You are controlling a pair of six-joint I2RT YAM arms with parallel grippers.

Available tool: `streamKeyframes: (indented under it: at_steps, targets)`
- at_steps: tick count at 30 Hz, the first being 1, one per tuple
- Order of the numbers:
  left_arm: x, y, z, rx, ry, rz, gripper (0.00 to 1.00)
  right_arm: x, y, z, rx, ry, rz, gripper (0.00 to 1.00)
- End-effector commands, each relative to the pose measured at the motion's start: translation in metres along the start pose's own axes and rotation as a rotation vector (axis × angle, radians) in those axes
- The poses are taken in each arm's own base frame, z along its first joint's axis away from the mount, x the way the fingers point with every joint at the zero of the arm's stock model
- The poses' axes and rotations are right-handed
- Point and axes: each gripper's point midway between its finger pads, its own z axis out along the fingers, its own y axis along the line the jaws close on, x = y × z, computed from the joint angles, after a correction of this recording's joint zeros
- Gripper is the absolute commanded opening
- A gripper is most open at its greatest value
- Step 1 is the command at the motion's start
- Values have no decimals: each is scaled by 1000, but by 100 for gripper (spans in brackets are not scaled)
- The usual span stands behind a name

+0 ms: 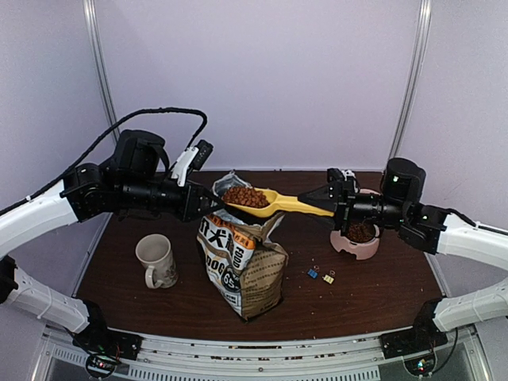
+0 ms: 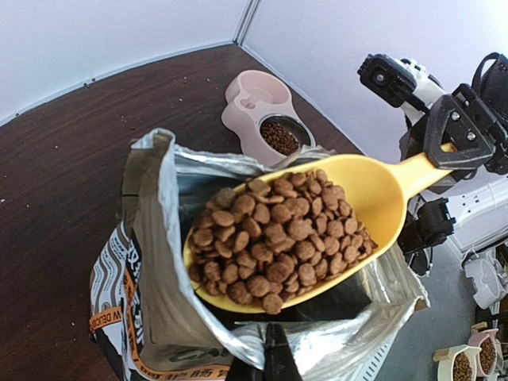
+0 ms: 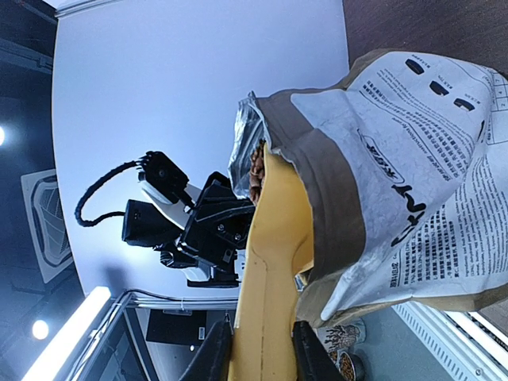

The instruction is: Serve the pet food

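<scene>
The brown paper dog food bag point(image 1: 242, 266) stands open at the table's middle. My left gripper point(image 1: 211, 208) is shut on the bag's rim; in the left wrist view the gripper point(image 2: 276, 349) pinches the silver lining. My right gripper point(image 1: 329, 205) is shut on the handle of a yellow scoop point(image 1: 278, 202). The scoop is heaped with reddish-brown pet food point(image 1: 244, 195) and hovers level just above the bag's mouth. The left wrist view shows the full scoop point(image 2: 381, 186) and pet food point(image 2: 278, 238). The right wrist view shows the scoop point(image 3: 270, 262) between my fingers point(image 3: 213, 353), with the bag point(image 3: 413, 175) beside it.
A pink pet bowl point(image 1: 355, 248) holding some kibble sits right of the bag, under my right arm; it also shows in the left wrist view point(image 2: 246, 99). A white mug point(image 1: 156, 259) stands left of the bag. Two small binder clips point(image 1: 321, 275) lie between bag and bowl.
</scene>
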Motion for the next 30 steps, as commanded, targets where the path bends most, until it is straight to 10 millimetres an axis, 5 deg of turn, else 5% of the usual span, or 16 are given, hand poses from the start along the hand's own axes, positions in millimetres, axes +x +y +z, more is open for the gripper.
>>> streamKeyframes:
  at_steps: [1, 12, 30]
  targets:
    - [-51, -16, -24, 46, -209, 16, 0, 2, 15, -11, -66, -16, -35, 6]
    - [-55, -9, -29, 10, -235, -20, 0, 7, 21, -26, -99, -27, -71, 6]
    - [-58, -2, -31, 2, -241, -67, 0, 21, 78, -46, -341, -7, -135, 6]
